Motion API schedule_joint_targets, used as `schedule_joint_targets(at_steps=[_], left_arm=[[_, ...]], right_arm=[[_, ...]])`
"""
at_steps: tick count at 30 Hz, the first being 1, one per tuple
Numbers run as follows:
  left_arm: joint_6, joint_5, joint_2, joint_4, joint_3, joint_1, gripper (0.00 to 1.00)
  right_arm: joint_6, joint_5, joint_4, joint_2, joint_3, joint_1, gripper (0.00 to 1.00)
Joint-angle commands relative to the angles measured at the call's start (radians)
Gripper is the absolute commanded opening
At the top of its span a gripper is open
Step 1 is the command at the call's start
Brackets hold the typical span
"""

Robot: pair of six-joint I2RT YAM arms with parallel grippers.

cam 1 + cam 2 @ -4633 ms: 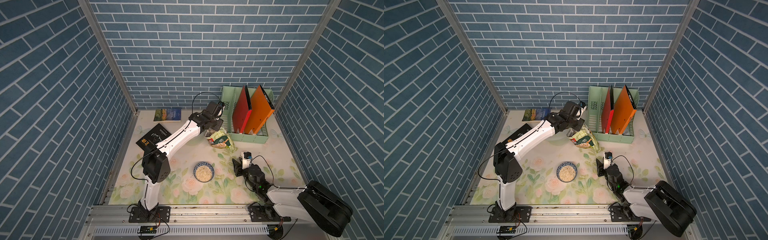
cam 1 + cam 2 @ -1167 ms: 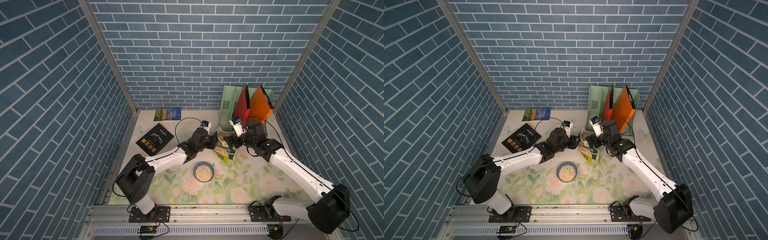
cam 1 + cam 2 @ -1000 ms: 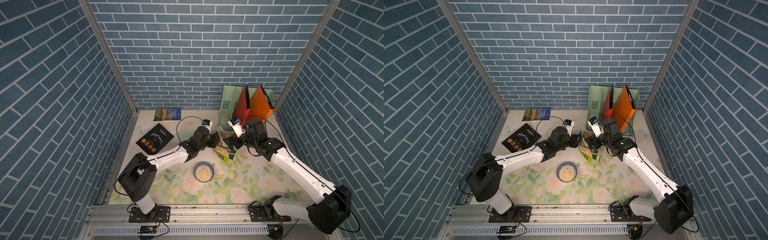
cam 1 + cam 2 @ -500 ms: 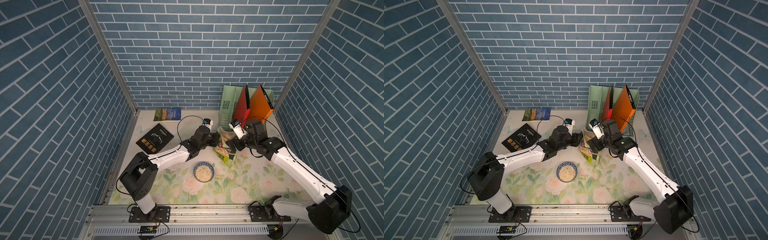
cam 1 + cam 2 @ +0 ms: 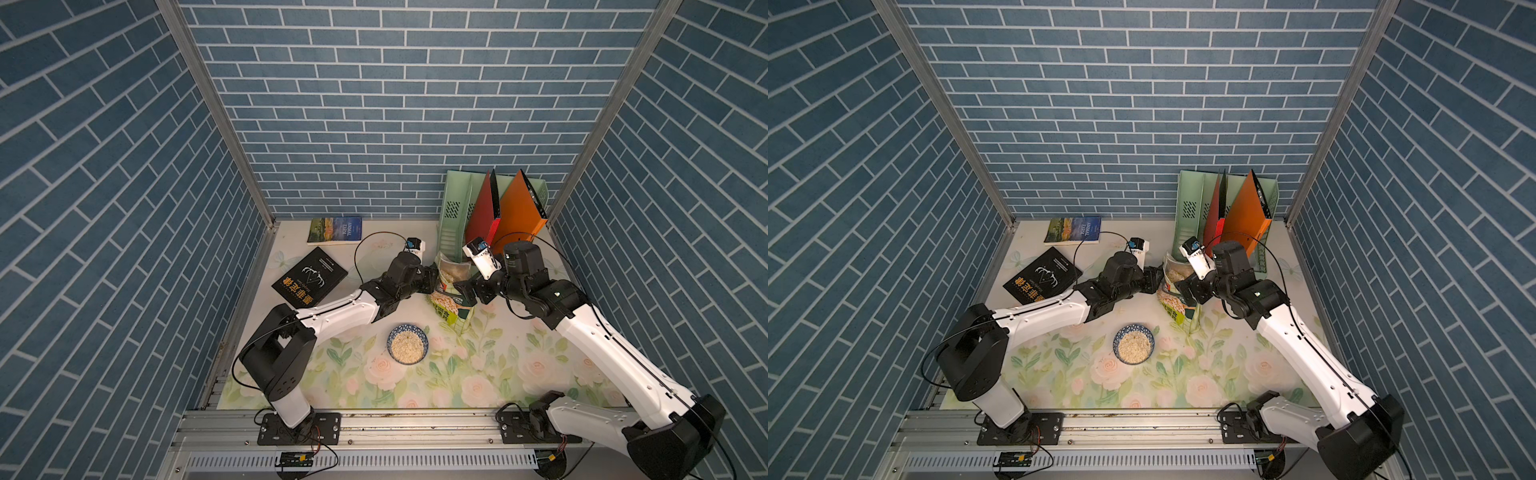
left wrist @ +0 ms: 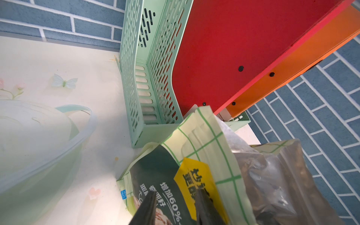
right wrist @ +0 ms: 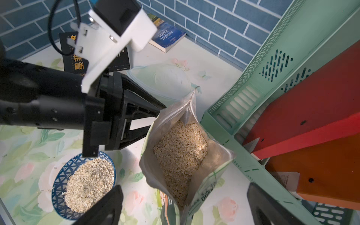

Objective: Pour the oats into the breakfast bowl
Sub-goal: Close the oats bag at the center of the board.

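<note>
As I view it: bag upright on tabletop, long axis vertical, mouth up, oats inside; breakfast bowl near, oat-filled. Left arm low, outstretched, left tool pinching bag side; right tool spread wide over mouth.

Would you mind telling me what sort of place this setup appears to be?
Probably a staged robot test booth: printed blue-brick panels enclose a floral tabletop, and the left arm and right arm bolt to an aluminium rail.
</note>
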Motion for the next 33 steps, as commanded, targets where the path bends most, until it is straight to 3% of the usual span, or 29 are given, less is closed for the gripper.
schedule_joint_targets(at_steps=[1,14,15,16,18,20,32,33], left_arm=[[0.004,-0.013,-0.019,-0.015,0.012,-0.006,0.39],[-0.007,-0.018,-0.045,-0.011,-0.005,-0.004,0.42],[-0.008,-0.017,-0.044,-0.009,-0.006,-0.005,0.43],[-0.008,-0.016,-0.044,-0.009,-0.005,-0.005,0.43],[-0.008,-0.018,-0.045,-0.009,-0.005,-0.004,0.43],[-0.012,-0.026,-0.046,-0.007,-0.008,-0.005,0.43],[-0.046,-0.021,-0.058,0.019,-0.038,-0.009,0.42],[-0.046,-0.013,-0.057,0.023,-0.042,-0.012,0.41]], right_arm=[[-0.040,-0.019,-0.072,0.038,0.010,0.000,1.00],[-0.060,0.031,0.011,0.214,0.055,-0.001,0.98],[-0.056,0.034,0.010,0.220,0.066,0.000,0.92],[-0.051,0.031,0.007,0.223,0.078,0.000,0.78],[-0.049,0.007,-0.010,0.217,0.098,0.000,0.34],[-0.032,-0.001,-0.018,0.191,0.102,0.002,0.02],[0.075,-0.014,-0.017,0.055,-0.079,0.014,0.00],[0.082,-0.029,-0.020,0.051,-0.080,0.014,0.10]])
